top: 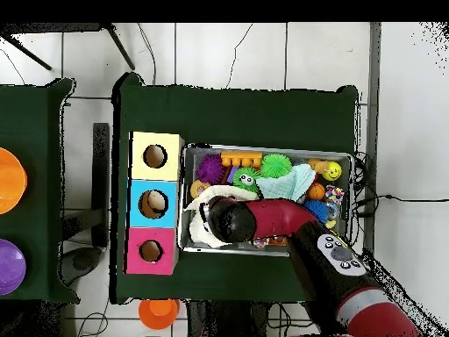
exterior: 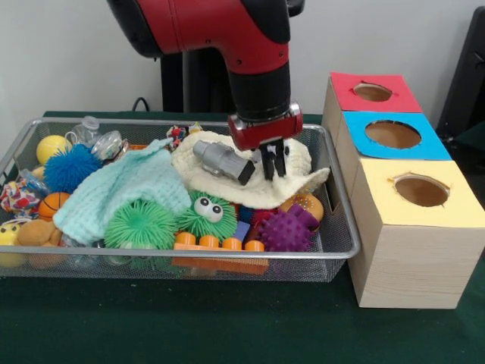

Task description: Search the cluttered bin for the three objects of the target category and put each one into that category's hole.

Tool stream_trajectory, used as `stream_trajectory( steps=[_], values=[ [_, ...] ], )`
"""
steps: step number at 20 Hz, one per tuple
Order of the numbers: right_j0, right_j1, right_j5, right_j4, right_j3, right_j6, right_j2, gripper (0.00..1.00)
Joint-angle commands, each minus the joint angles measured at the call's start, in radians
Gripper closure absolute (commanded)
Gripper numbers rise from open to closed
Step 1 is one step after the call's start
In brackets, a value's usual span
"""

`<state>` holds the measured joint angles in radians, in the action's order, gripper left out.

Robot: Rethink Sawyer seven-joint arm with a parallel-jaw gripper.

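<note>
Item one, your gripper (exterior: 273, 162): in the front view it hangs from the red and black arm (exterior: 227, 34) over the far right part of the wire-mesh bin (exterior: 333, 254). Its two dark fingers (exterior: 268, 161) point down, stand close together with only a narrow gap, and reach the cream cloth (exterior: 299, 182). Whether they pinch a fold of it you cannot tell. A grey cylinder (exterior: 224, 161) sits just beside the fingers on the same cloth.

Item two, the bin's contents in the front view. A mint-green cloth (exterior: 125, 193) lies spread left of the cream one. At the front edge you have a green spiky ball (exterior: 140, 224), a green fuzzy ball with googly eyes (exterior: 207, 214), an orange brick strip (exterior: 220, 244) and a purple spiky ball (exterior: 290, 230). At the left end lie a blue spiky ball (exterior: 70, 168), a yellow ball (exterior: 51, 147) and a small basketball (exterior: 53, 203).

Item three, target animals. Only one shows clearly: the tan-brown plush animal (exterior: 36, 233) at the bin's near left corner in the front view, well apart from your gripper, across the whole width of the bin. A yellow toy (exterior: 7, 231) touches its left side at the picture's edge; its shape you cannot make out.

Item four, the box. The red-topped hole (exterior: 372, 92) is the farthest of three, behind the blue-topped hole (exterior: 392, 134) and the yellow-topped hole (exterior: 421, 189). It lies to the right of your gripper in the front view, just outside the bin's right rim. In the overhead view the arm (top: 289, 219) covers the bin's (top: 267, 147) lower half.
</note>
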<state>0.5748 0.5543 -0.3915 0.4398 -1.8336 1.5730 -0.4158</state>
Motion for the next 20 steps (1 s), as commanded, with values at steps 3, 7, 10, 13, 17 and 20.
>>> stream_trajectory(
  steps=[3, 7, 10, 13, 17, 20],
  values=[
    [0.085, 0.189, -0.317, 0.026, -0.100, -0.228, -0.121, 1.00],
    [0.105, 0.185, -0.364, 0.075, -0.070, -0.252, -0.119, 1.00],
    [0.110, 0.174, -0.384, 0.133, -0.037, -0.263, -0.106, 1.00],
    [0.128, 0.174, -0.395, 0.172, -0.025, -0.279, -0.105, 1.00],
    [0.163, 0.181, -0.424, 0.205, -0.011, -0.318, -0.120, 1.00],
    [0.203, 0.191, -0.438, 0.240, -0.010, -0.363, -0.127, 1.00]
  ],
)
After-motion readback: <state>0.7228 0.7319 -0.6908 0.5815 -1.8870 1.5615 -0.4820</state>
